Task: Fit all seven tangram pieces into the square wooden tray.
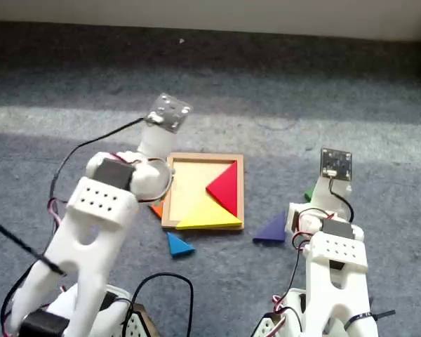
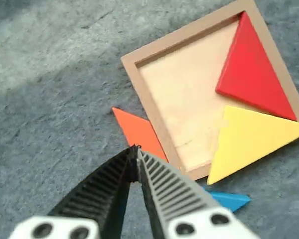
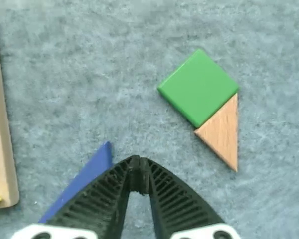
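Red triangle (image 2: 251, 74) and yellow triangle (image 2: 254, 142) occupy the wooden tray (image 2: 189, 34); five remain. Left gripper (image 2: 134, 151) and right gripper (image 3: 135, 162), both pressed together and empty, must open, likely for the orange parallelogram (image 2: 137, 130).

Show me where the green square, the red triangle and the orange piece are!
green square (image 3: 198, 87): right wrist view, middle of its top face.
red triangle (image 2: 250, 74): left wrist view, middle of its top face.
orange piece (image 2: 137, 128): left wrist view, middle of its visible part.
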